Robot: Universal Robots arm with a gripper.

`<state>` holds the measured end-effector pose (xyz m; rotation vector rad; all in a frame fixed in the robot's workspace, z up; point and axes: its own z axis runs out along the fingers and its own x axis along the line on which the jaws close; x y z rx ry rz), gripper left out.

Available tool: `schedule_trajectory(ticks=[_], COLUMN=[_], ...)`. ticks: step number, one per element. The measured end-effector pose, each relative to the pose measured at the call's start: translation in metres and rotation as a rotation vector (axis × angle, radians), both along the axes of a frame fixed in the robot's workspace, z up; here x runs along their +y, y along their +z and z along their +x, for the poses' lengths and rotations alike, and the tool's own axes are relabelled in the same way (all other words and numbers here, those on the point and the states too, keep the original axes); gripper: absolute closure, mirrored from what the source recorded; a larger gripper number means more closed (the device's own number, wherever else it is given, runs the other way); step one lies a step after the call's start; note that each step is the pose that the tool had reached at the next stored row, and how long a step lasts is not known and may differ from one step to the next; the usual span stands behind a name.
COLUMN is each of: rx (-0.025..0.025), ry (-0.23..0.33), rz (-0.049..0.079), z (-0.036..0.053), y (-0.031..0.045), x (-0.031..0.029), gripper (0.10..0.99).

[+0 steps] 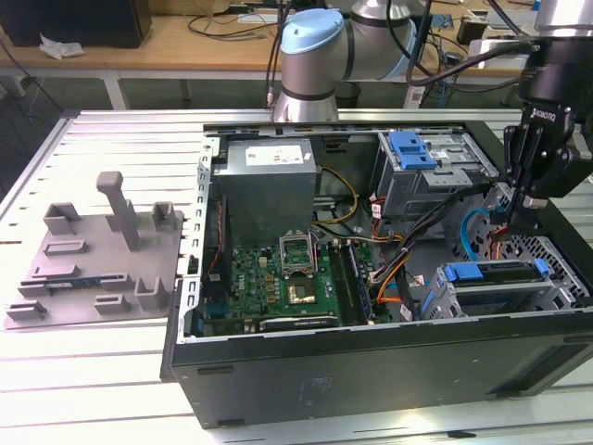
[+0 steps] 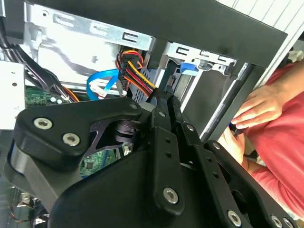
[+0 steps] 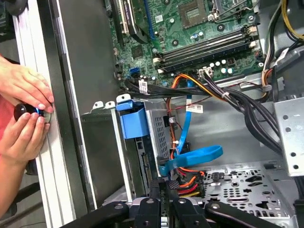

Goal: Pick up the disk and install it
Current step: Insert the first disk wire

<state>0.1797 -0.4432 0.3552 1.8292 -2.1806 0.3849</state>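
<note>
The disk [image 1: 496, 273], silver with a blue bracket, lies in the lower drive cage at the exterior view's right, inside the open computer case [image 1: 371, 371]. Its blue bracket end [image 3: 131, 121] shows in the first wrist view and as a small blue piece [image 2: 188, 68] in the second wrist view. My black gripper [image 1: 515, 219] hangs over the far end of that cage, close to the case's right wall and above the red-yellow power cables [image 3: 187, 183]. Its fingers [image 3: 157, 190] stand nearly together with a cable plug held between them; the same holds for my gripper [image 2: 167, 97] in the second wrist view.
A blue flat cable [image 3: 194, 156] loops beside the cage. The upper drive cage carries a blue latch [image 1: 412, 148]. The grey power supply box [image 1: 269, 181] and motherboard [image 1: 278, 278] fill the case's left. A person's hands [image 3: 23, 109] rest at the table edge. A grey fixture [image 1: 102, 250] lies left.
</note>
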Motion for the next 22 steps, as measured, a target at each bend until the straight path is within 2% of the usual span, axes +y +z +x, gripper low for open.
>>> schedule_trajectory(ticks=[3, 6, 9, 10, 13, 14, 15, 18, 22], rx=[0.0, 0.0, -0.0007, -0.0012, -0.0032, -0.0053, -0.0068, -0.0071, -0.0062], ry=[0.007, 0.014, 0.019, 0.02, 0.023, 0.025, 0.027, 0.04, 0.068], rz=[0.006, 0.026, 0.077, 0.089, 0.114, 0.13, 0.141, 0.154, 0.161], z=[-0.002, -0.004, -0.0065, -0.0069, -0.0073, -0.0075, -0.0075, -0.0079, -0.0086], y=[-0.0001, -0.0007, -0.002, -0.0022, -0.0027, -0.0028, -0.0029, -0.0034, -0.0039], x=[-0.006, -0.0117, -0.0198, -0.0217, -0.0258, -0.0299, -0.0332, -0.0375, -0.0402], gripper=[0.918, 0.918, 0.918, 0.918, 0.918, 0.918, 0.918, 0.918, 0.918])
